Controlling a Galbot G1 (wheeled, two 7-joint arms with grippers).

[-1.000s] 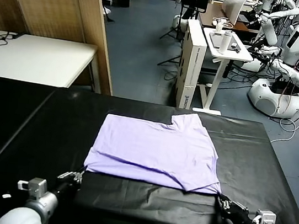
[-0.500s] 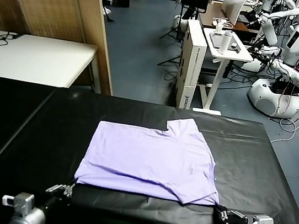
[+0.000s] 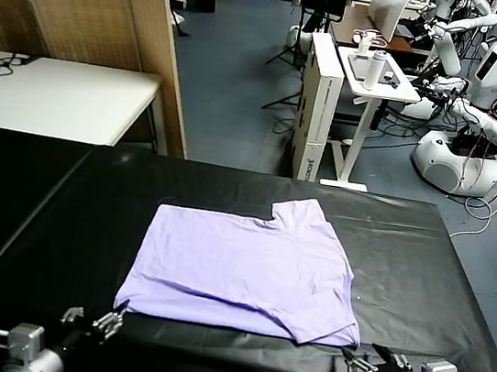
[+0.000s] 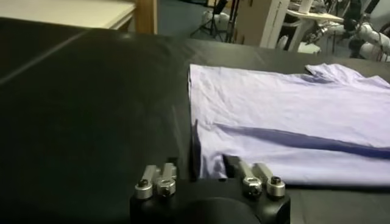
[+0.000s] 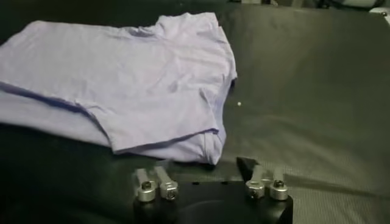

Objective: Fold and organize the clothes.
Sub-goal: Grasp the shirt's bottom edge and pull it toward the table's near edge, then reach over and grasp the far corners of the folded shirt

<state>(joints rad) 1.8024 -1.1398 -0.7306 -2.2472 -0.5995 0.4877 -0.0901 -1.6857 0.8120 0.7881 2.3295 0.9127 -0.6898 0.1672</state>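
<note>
T-shirt (image 3: pixel 241 273) now pulled nearer the table's (image 3: pixel 424 257) front edge, left gripper (image 3: pixel 98 322) and right gripper (image 3: pixel 369 368) opened wide, released, holding nothing

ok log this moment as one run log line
T-shirt: folded, flat on black table | left gripper: open, off near-left corner | right gripper: open, off near-right corner

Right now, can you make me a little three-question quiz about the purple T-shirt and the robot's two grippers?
1. True or false: the lavender T-shirt lies on the black table.
2. Which gripper is clamped on the shirt? A) left gripper B) right gripper C) neither
3. Fill in: both grippers sit at the table's ____ edge, near or far from the robot.

Key: 1 true. 2 C, both are open, beside the shirt's near corners. 3 near.
</note>
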